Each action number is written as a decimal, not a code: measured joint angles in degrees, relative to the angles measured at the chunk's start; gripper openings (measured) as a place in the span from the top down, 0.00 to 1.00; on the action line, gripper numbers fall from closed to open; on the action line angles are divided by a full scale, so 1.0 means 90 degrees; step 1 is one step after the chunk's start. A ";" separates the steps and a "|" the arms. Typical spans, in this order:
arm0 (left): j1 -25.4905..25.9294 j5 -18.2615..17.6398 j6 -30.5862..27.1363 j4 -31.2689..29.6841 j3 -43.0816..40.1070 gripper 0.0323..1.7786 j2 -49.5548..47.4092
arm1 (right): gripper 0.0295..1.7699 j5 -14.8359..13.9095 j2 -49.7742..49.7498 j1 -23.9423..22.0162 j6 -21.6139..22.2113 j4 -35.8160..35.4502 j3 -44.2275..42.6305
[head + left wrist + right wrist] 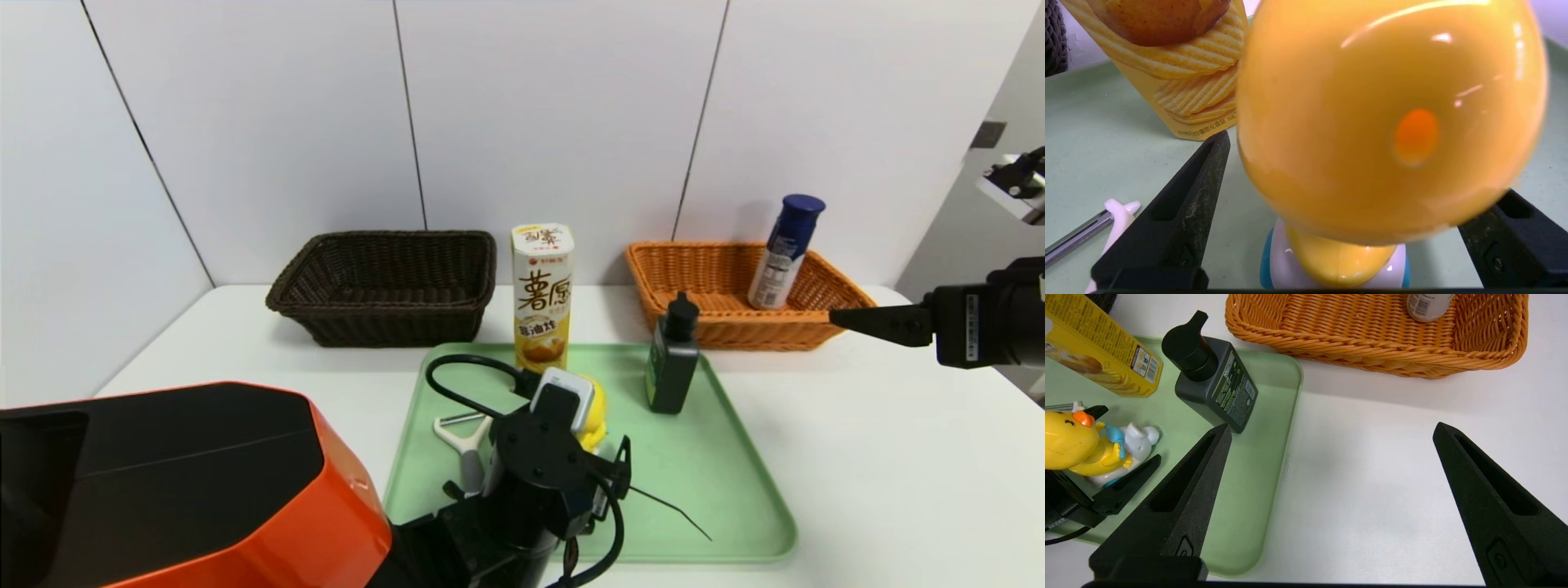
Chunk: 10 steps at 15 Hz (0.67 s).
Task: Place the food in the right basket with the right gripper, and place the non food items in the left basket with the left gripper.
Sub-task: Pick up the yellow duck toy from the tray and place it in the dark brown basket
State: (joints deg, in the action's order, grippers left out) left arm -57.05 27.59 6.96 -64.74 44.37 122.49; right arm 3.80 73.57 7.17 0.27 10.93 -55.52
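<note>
**A:** How far along are you?

**B:** Barely started, by my reckoning. Your dark left basket [384, 282] at the far left holds nothing I can see. The orange right basket [735, 298] at the far right holds one blue-capped bottle [785, 251], leaning against its far wall.

**A:** And what is left?

**B:** Four things sit on the green tray [735, 506]: the chip box [542, 296] upright at the far edge, the dark pump bottle [671, 359] to its right, a peeler [461, 437] at the near left, and the yellow duck toy [1392, 122].

**A:** The pincers?

**B:** Your left pincer [1347, 212] is spread apart either side of the duck toy, not clamped. Your right pincer [1331, 498] hangs wide apart over the bare surface [1372, 477], right of the tray.
</note>
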 joint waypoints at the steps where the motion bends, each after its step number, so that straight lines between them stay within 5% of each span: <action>1: 0.0000 0.0000 0.0000 0.0003 -0.0003 0.05 0.0000 | 0.04 -0.0001 -0.0009 0.0003 -0.0003 0.0000 0.0014; 6: 0.0000 -0.0015 0.0004 0.0007 -0.0037 0.46 -0.0012 | 0.04 -0.0004 -0.0062 0.0003 -0.0003 0.0003 0.0041; 10: 0.0000 -0.0016 0.0009 -0.0018 -0.0076 0.56 -0.0037 | 0.04 -0.0001 -0.0116 0.0011 0.0000 0.0004 0.0077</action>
State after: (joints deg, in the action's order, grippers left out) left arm -57.05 27.44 7.05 -64.90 43.69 122.16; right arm 3.79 72.52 7.27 0.27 10.97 -54.82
